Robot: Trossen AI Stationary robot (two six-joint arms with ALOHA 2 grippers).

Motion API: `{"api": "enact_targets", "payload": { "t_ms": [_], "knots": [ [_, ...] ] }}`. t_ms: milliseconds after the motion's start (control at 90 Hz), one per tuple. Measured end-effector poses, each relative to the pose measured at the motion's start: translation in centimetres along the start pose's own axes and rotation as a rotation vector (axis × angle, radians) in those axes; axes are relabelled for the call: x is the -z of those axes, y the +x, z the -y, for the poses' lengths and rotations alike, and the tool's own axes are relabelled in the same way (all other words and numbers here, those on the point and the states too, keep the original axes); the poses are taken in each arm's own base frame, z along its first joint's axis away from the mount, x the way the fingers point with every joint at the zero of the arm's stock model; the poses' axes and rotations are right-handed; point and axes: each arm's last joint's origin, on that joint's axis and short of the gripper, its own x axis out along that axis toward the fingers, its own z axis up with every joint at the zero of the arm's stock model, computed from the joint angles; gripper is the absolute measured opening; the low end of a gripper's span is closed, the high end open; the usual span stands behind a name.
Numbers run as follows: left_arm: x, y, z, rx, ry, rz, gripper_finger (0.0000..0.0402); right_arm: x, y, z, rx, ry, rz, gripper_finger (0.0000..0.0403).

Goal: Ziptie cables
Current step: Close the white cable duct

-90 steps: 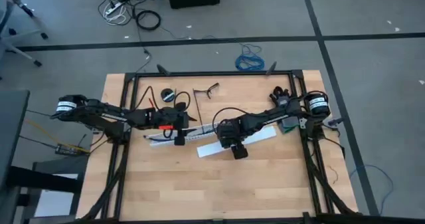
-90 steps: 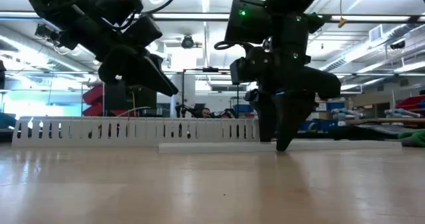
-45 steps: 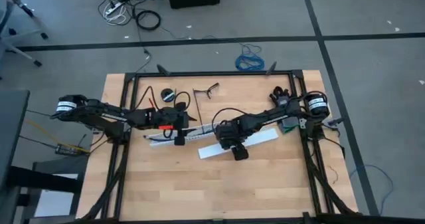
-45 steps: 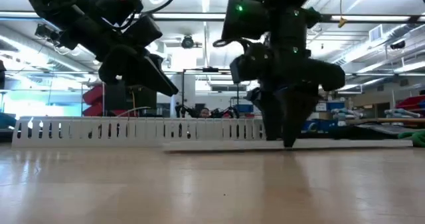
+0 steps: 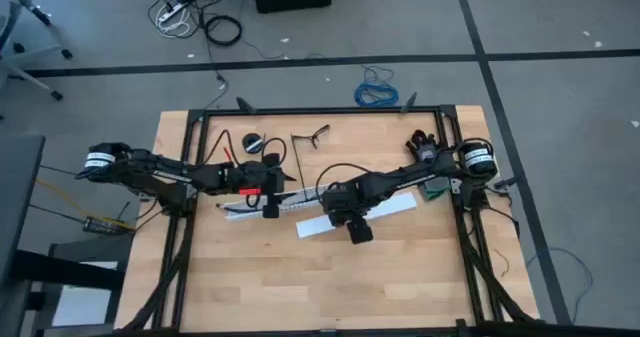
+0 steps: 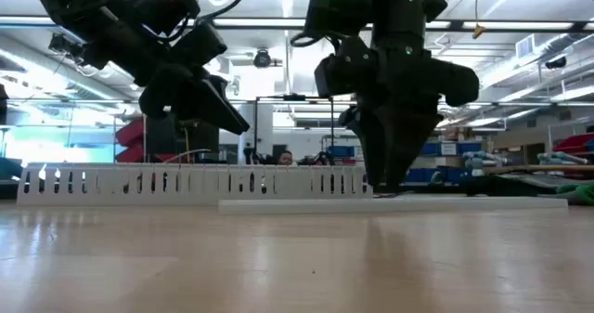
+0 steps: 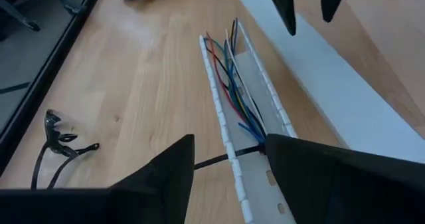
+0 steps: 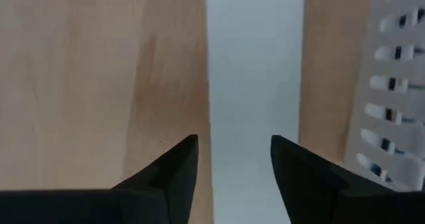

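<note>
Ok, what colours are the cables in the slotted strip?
Blue, red, green, yellowish and dark cables, clearest in the left wrist view.

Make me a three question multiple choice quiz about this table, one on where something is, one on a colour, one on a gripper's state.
1. Where do the cables lie?
A. inside the white slotted duct
B. coiled on the floor
C. on the flat white cover strip

2. What colour is the flat cover strip?
A. black
B. white
C. red

3. How is the right gripper set?
A. shut on the cables
B. shut on nothing
C. open, straddling the flat strip

Answers:
1. A, the left wrist view shows the wires running along the slotted duct between its toothed walls.
2. B, it shows white against the wooden table.
3. C, the right wrist view shows its fingers apart with the strip between them.
</note>
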Motion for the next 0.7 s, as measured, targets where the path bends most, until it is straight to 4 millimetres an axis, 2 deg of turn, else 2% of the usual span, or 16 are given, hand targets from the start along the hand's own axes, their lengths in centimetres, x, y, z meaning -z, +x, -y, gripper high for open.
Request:
{"api": "enact_targets", "payload": {
  "t_ms": [167, 311, 444, 700],
  "knots": [
    [0.0, 0.0, 0.0, 0.000, -0.001, 0.000, 0.0184, -0.4, 0.0, 0.1, 0.110, -0.043, 0.031, 0.0198],
    [0.0, 0.0, 0.0, 0.001, -0.001, -0.001, 0.0184, -1.8, -0.2, -0.4, 0.131, -0.161, 0.165, 0.0215],
    [-0.1, -0.4, -0.1, 0.001, -0.005, 0.000, 0.0184, -3.2, -0.5, -0.9, 0.126, -0.132, 0.308, 0.0221],
    [-1.0, -2.2, -0.5, -0.011, -0.011, 0.050, 0.0184, -3.4, -0.6, 0.2, 0.050, -0.036, 0.359, 0.0240]
  ]
}}
